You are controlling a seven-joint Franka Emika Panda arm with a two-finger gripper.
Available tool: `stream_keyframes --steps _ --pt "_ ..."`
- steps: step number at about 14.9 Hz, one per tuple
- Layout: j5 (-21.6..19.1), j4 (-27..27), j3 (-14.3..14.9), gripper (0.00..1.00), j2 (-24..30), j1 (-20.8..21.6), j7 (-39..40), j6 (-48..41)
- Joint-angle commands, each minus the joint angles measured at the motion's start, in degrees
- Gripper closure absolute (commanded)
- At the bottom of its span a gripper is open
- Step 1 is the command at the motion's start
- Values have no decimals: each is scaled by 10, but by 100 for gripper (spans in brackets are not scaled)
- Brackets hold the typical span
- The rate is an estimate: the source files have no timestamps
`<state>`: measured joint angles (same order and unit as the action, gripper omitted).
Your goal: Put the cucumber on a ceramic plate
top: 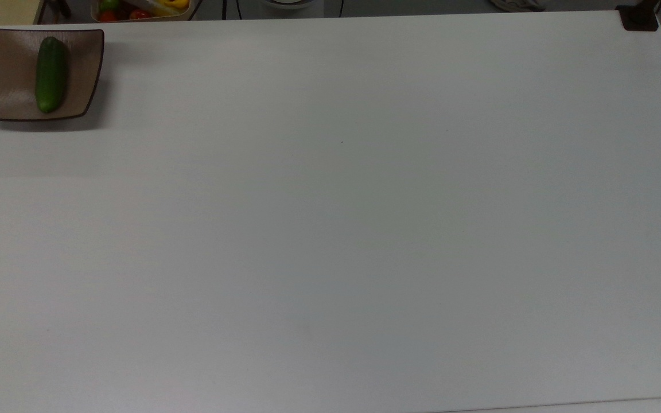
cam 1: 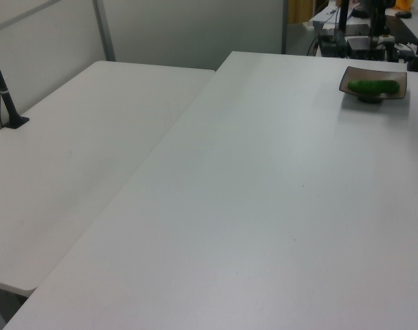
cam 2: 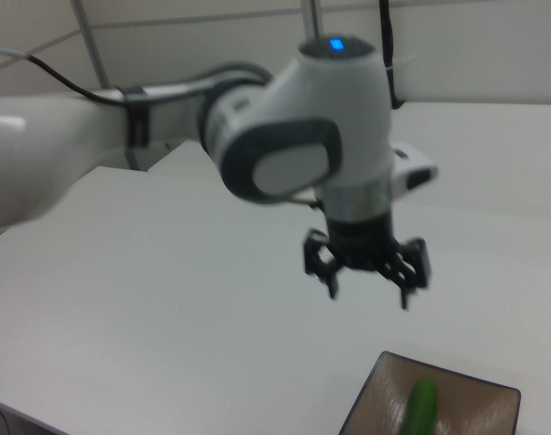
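On the ceramic plate (top: pixel 6 86) lies the cucumber (top: pixel 51 73), flat on its side, a little toward the top view's right of the plate's middle. It runs parallel to the plate's side edges, and each rounded end stops just short of the rim. In the left view the cucumber (cam 1: pixel 373 86) lies crosswise on the plate (cam 1: pixel 396 93), and in the right view its upper end (cam 2: pixel 421 407) shows on the plate (cam 2: pixel 375 408) at the bottom edge of the picture.

The plate sits in the far left corner of the white table (top: pixel 330 229) as the top view shows it, near the table's back edge and near the top view's left border. Its dark shadow falls on the table along the front and right sides.

Above the plate, in the right view, hangs the tool (cam 2: pixel 367 292), well apart from the cucumber, with its two fingers spread open and nothing between them. The white arm (cam 2: pixel 298 136) reaches in from the right view's left.

Beyond the plate, the table surface stretches wide toward the top view's right and front edges. A dark mount (top: pixel 639 18) stands at the far right corner. Behind the back edge a box of coloured toy food (top: pixel 141 8) shows. In the left view a second white table (cam 1: pixel 78 158) joins along the left side.
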<state>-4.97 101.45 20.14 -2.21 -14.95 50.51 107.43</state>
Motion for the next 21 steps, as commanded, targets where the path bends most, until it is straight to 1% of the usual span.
stream_keyframes --steps 1,3,5,7,8,10,12,13,14,17,20,21 --pt "-10 -52 -1 0 37 31 -41 -113" --pt "-11 -93 -5 0 48 52 -88 -175" --pt "-15 -118 -5 0 61 81 -144 -211" --pt "-22 -122 -12 0 75 110 -206 -229" --pt "-22 -121 -21 0 81 121 -241 -237" --pt "-21 -122 -45 0 83 142 -311 -246" --pt "-21 -122 -80 0 83 151 -376 -244" --pt "-21 -121 -107 0 83 160 -422 -239" --pt "-21 -120 -120 0 82 166 -448 -238" --pt "-21 -108 -144 0 80 186 -487 -215" --pt "-10 -74 -186 0 81 188 -509 -161" --pt "-10 -65 -188 0 81 187 -507 -142"
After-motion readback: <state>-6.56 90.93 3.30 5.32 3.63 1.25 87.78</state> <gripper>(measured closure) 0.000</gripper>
